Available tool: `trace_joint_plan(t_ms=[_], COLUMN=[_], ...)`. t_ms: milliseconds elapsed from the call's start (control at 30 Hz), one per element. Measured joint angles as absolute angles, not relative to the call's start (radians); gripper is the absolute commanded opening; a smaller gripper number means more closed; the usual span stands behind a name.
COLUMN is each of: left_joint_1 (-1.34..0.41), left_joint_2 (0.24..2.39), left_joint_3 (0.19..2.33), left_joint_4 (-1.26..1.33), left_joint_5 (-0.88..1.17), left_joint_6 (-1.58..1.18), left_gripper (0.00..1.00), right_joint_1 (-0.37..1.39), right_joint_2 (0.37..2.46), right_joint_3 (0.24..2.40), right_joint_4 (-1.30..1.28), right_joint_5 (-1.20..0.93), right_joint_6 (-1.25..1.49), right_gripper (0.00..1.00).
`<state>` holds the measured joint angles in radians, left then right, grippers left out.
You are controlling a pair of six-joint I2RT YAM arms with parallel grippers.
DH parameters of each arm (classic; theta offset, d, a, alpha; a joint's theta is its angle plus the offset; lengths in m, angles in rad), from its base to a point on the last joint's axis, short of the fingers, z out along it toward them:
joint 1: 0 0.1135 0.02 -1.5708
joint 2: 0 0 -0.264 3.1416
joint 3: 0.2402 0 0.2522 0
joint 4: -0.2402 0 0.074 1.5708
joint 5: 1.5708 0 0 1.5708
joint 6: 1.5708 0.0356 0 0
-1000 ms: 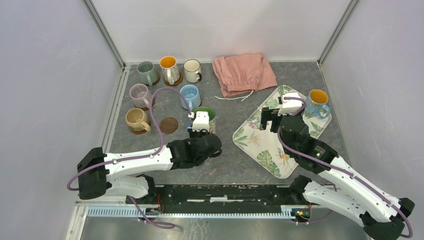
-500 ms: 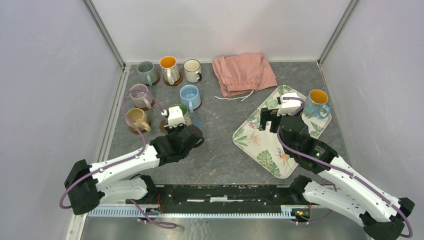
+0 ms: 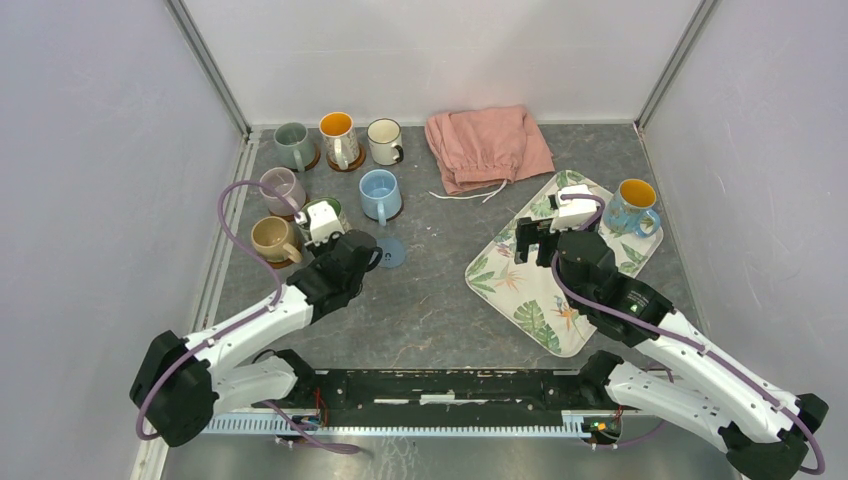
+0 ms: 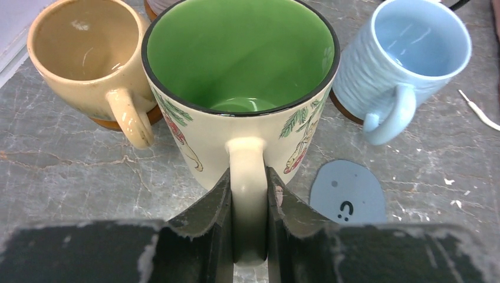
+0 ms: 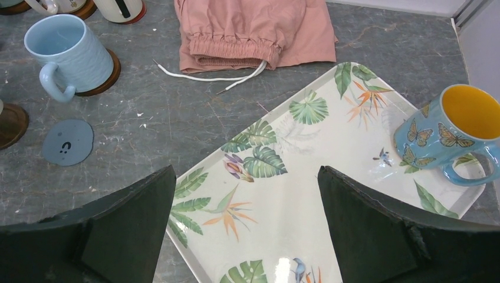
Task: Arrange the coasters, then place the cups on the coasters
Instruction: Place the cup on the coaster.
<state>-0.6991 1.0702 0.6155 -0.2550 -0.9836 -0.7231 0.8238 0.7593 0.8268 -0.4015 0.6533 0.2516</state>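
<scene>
The left gripper (image 4: 247,177) is shut tight on the handle (image 4: 247,162) of the green-inside mug (image 4: 239,88), one finger on each side. The mug stands up straight, just left of the blue coaster (image 4: 346,191) and a little farther back. I think the job right now is to set this mug down on a coaster. A brown coaster (image 5: 9,125) shows just left of the blue coaster, and it looks like the spot for it. I cannot tell if the mug already touches it, because the mug hides what is under it. To do this well, keep the mug level and put its bottom right over the middle of the coaster. Go down slowly, and let go only when it sits flat. Take care: the beige mug (image 4: 88,59) is close by, farther left of the blue coaster, and the light blue mug (image 4: 407,65) is just behind the blue coaster, so there is not much room. The right gripper (image 5: 246,174) is wide open and holds nothing. It hangs over the leaf-patterned tray (image 5: 283,194), well right of the blue coaster, where a butterfly mug (image 5: 451,132) waits. The blue coaster has a small dark mark like a horseshoe, with a few dots. I can read no words or brand names anywhere.
</scene>
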Motion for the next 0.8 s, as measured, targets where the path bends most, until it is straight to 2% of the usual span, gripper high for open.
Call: trace_joint_plan(t_ms=[300,800], left_joint_1=[-0.603,-0.59], left_joint_2=[1.106,1.17], left_joint_3=[0.567,0.495], left_joint_4=[-0.091,0.059], left_joint_5=[-0.923,-0.873], left_joint_6=[-0.618,-0.555], left_gripper=[0.02,0.02], right_joint_1=[0.824,0.824], right_joint_2=[0.757,0.757], right_joint_3=[0.826,0.82], right_joint_4=[-0.402,-0.4], right_joint_5=[0.645,0.631], right_joint_6=[0.244,0.239], right_gripper=[0.98,0.98])
